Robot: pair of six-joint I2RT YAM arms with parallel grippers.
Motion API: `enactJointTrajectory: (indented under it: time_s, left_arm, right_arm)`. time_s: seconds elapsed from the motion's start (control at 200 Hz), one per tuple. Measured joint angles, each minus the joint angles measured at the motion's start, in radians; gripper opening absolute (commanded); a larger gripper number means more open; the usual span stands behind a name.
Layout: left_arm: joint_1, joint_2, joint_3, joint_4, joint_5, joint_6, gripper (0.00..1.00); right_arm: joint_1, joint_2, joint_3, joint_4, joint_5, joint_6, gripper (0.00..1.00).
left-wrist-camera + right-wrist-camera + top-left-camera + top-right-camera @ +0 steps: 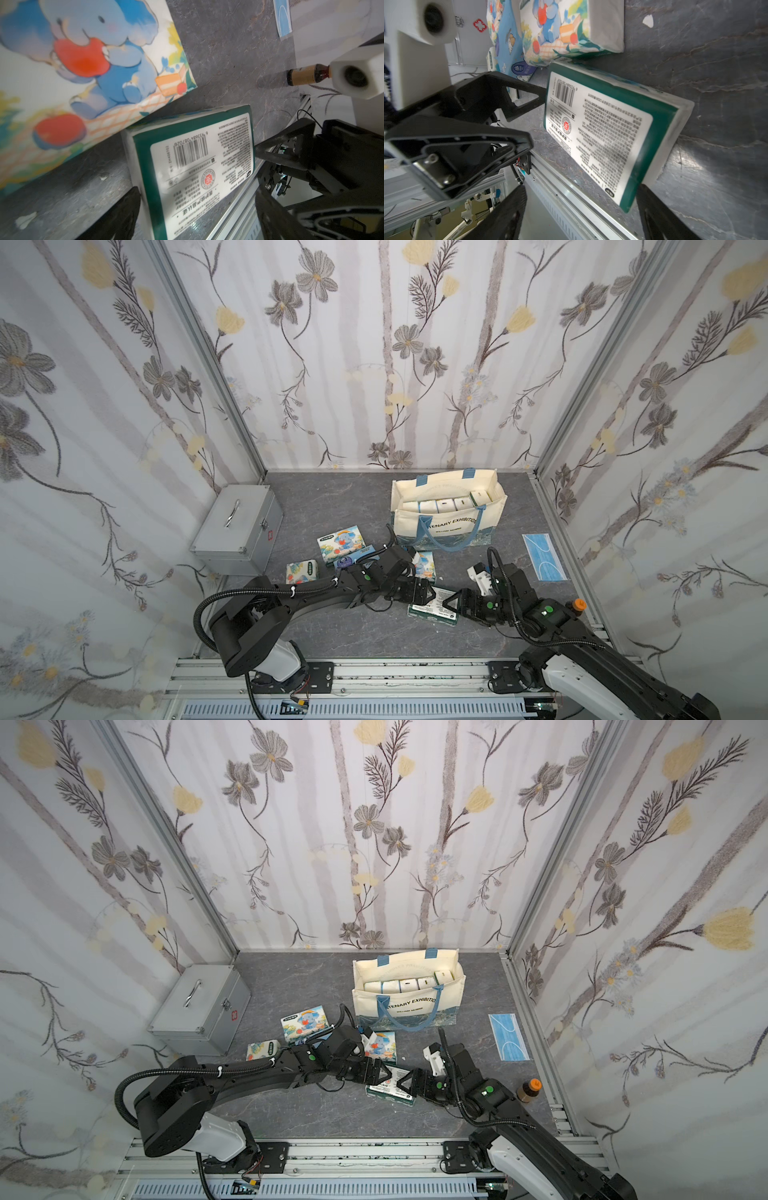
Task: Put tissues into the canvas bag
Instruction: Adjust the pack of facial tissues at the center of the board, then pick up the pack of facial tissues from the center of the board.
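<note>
A green-edged tissue pack with a white label (434, 605) (390, 1088) lies on the grey table in front of the canvas bag (451, 526) (409, 1006). The bag stands upright with several packs (444, 504) inside. My left gripper (428, 593) (197, 207) is open at one end of the pack (197, 158), one finger against its side. My right gripper (453, 599) (581, 207) is open at the opposite end of the pack (608, 128), one finger at its corner. Elephant-print packs (340, 541) (424, 566) (302, 571) lie loose nearby.
A grey metal case (237, 526) stands at the left. A flat blue face mask (542, 556) lies right of the bag. A small brown bottle (528, 1090) stands at the right edge. An aluminium rail (395, 672) runs along the front.
</note>
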State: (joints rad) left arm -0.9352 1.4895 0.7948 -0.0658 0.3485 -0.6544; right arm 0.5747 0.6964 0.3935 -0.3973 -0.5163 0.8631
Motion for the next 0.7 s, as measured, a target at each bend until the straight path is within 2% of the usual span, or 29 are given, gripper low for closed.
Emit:
enactJointTrajectory:
  time_s: [0.16, 0.23, 0.3, 0.385, 0.64, 0.7]
  left_arm:
    - [0.006, -0.002, -0.006, -0.024, -0.003, 0.026, 0.64]
    - [0.006, 0.000, -0.004, -0.025, 0.002, 0.031, 0.57]
    - [0.008, 0.008, 0.003, -0.028, 0.008, 0.040, 0.46]
    - [0.014, 0.025, 0.011, -0.035, 0.016, 0.053, 0.40]
    - [0.021, 0.040, -0.010, -0.043, 0.019, 0.057, 0.38]
    - [0.021, 0.043, -0.018, -0.043, 0.019, 0.057, 0.41]
  right_arm:
    - [-0.009, -0.110, 0.036, -0.101, 0.066, -0.020, 0.84]
    - [-0.014, -0.121, 0.026, -0.131, 0.090, -0.021, 0.84]
    - [-0.016, -0.127, 0.002, -0.147, 0.101, -0.027, 0.85]
    - [-0.018, -0.127, -0.031, -0.158, 0.108, -0.027, 0.85]
    - [-0.032, -0.029, -0.050, -0.106, 0.113, -0.027, 0.88]
    - [-0.034, 0.008, -0.050, -0.084, 0.110, -0.027, 0.89]
